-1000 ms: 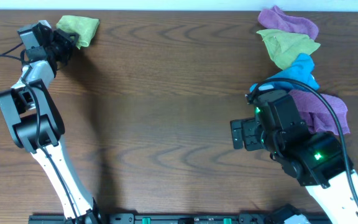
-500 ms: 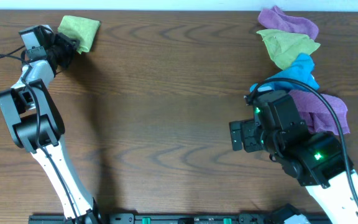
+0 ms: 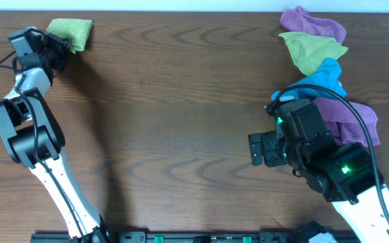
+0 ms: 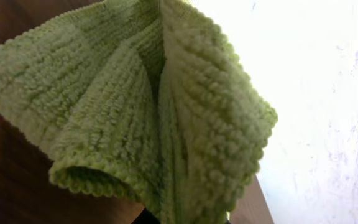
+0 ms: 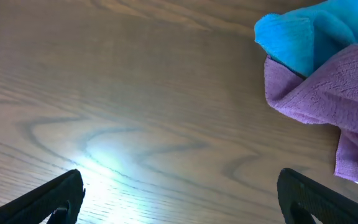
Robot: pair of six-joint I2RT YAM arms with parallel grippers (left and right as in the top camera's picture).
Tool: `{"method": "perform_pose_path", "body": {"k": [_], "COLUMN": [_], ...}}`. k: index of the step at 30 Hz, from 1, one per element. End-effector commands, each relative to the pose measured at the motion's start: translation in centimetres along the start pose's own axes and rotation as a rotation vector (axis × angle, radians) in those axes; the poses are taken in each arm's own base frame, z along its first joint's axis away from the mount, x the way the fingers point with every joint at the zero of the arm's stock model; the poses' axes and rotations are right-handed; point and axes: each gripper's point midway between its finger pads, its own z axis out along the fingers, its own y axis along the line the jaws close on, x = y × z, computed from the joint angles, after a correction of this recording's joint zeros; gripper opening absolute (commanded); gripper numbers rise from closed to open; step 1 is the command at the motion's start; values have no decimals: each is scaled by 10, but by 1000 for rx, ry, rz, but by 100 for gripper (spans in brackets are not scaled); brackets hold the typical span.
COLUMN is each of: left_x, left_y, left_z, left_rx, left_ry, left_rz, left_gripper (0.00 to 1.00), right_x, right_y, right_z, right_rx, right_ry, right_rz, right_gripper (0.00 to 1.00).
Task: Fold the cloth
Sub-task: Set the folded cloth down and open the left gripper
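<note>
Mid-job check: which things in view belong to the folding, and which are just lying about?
In the job: lime cloth, pinched in the shut left gripper.
Lying about: olive-green cloth, blue cloth, far purple cloth, near purple cloth; open right gripper holds nothing.

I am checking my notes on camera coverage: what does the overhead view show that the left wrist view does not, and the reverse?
Only overhead: both arms, the right hand, the left hand shut on the cloth, and the pile of other cloths. Only left wrist: the cloth's towel texture and folds, close up. Both: the cloth and the wooden table.
</note>
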Motion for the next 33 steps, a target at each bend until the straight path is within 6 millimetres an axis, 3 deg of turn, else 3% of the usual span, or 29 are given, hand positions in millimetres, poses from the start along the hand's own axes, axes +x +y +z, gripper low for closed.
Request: {"method": "perform_pose_path", "body": {"k": [1,7,8,9,10,11,12,13,18,26,29,33], "left_x": [5,9,9,10,10,10,11,12,18,25,23,18], "left_y": [-12,-13,-13,-13,-13,-14,-14,-15,-18,6,-9,-41], "left_z": [3,4,4,4,4,4,4,4,-1,-13,-20,-48], "left_rx": [28,25,25,28,29,31,34,40,84,13,49,58], "left_ry": [18,29,30,33,35,37,41,49,111,180,184,178], "left_rz": [20,20,20,20,19,19,20,19,5,-53,6,129], "left_gripper": [6,6,10,30,41,46,61,95,95,95,95,95], "right_x": [-2,-1,-1,-1,-1,-1,-1,-1,-1,-1,-2,-6], "right_y": [-1,-1,-1,-1,-1,-1,0,0,0,1,4,6], "right_z": [-2,-2,-2,-2,-2,-2,-2,-2,-2,-2,-2,-2], "right_rx": [-3,-4,-4,-4,-4,-4,-4,-7,-7,-12,-27,-40], "right_ry": [-11,-9,-9,-9,-9,-9,-9,-9,-8,-8,-11,-27], "right_rz": [26,26,26,26,26,26,26,26,26,26,26,28], "right_gripper": [99,99,99,99,99,99,99,99,99,99,99,99]}}
